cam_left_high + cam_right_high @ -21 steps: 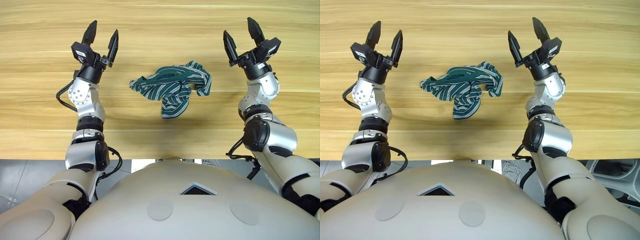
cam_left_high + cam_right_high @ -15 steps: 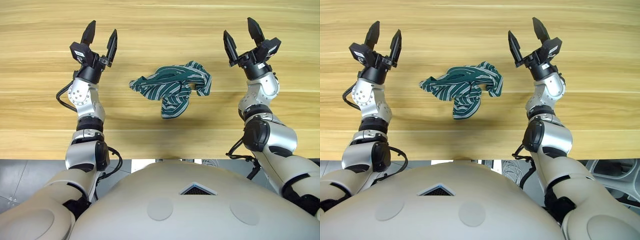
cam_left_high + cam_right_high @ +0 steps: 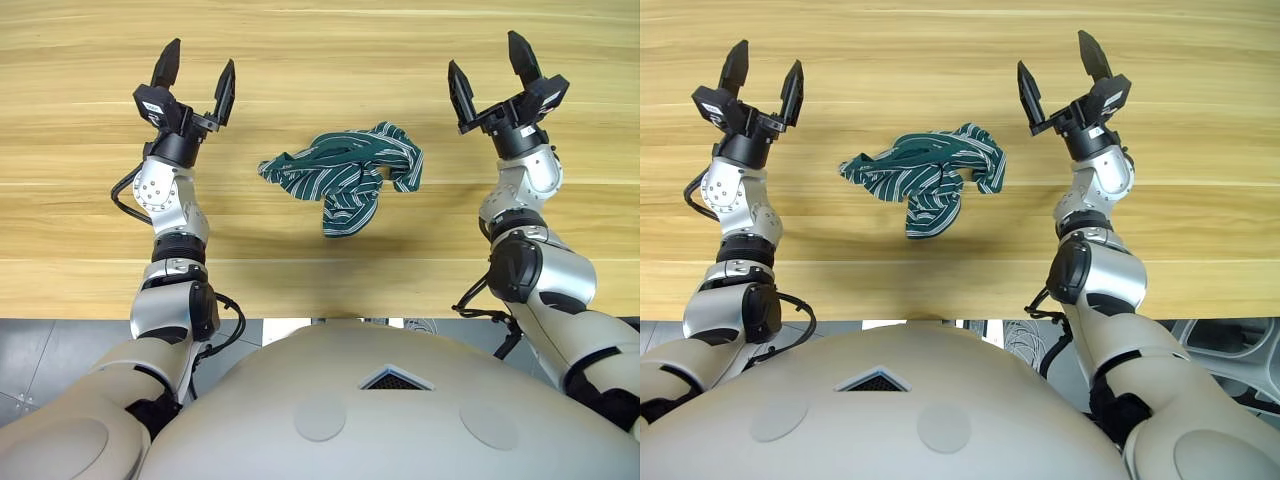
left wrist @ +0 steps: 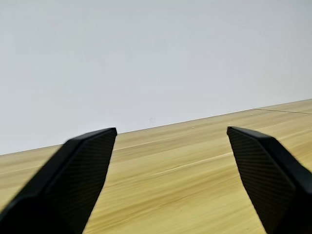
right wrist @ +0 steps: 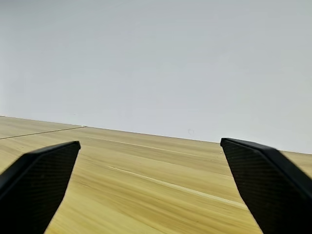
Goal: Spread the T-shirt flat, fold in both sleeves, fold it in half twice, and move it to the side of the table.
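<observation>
A dark green T-shirt [image 3: 348, 173] with thin white stripes lies crumpled in a heap at the middle of the wooden table [image 3: 320, 40]. My left gripper [image 3: 195, 66] is raised to the left of the heap, open, with nothing between its black fingers [image 4: 78, 170]. To the right of the heap my right gripper [image 3: 490, 62] is raised the same way, also open and empty, black fingertips [image 5: 265, 175] wide apart. Neither gripper touches the shirt.
The table's near edge [image 3: 80, 318] runs just in front of my torso, with grey floor below it. A plain white wall [image 4: 156, 58] stands beyond the table's far edge.
Both grippers have shifted slightly and their fingers have spread a little wider. The T-shirt has not moved.
</observation>
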Controlling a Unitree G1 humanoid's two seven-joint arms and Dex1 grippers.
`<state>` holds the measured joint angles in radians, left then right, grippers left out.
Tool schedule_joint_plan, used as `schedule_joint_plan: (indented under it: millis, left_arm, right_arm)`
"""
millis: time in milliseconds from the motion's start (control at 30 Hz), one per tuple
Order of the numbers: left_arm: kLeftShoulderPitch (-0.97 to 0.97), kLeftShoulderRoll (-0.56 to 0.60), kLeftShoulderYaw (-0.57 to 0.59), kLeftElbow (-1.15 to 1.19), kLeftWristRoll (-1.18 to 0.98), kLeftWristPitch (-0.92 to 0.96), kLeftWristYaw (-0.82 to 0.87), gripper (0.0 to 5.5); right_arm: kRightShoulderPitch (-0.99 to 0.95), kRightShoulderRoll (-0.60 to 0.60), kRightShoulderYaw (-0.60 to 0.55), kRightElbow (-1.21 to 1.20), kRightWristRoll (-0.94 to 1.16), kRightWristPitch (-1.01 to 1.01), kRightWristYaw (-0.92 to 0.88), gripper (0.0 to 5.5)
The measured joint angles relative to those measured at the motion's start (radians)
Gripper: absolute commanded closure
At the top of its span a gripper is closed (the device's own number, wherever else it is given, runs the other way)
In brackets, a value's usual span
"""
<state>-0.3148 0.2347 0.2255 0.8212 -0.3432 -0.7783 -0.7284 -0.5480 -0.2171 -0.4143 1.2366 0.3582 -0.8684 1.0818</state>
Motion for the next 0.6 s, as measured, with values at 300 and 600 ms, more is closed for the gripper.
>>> schedule_joint_plan:
  millis: [300, 600]
  left_arm:
    - [0.012, 0.010, 0.017, 0.000, -0.003, -0.001, -0.026, 1.43]
    - [0.026, 0.011, 0.022, -0.006, -0.008, -0.001, -0.056, 1.43]
  right_arm:
    - [0.007, -0.007, 0.007, -0.013, 0.001, 0.000, 0.065, 0.12]
    - [0.011, -0.007, 0.007, -0.017, 0.001, 0.000, 0.074, 0.12]
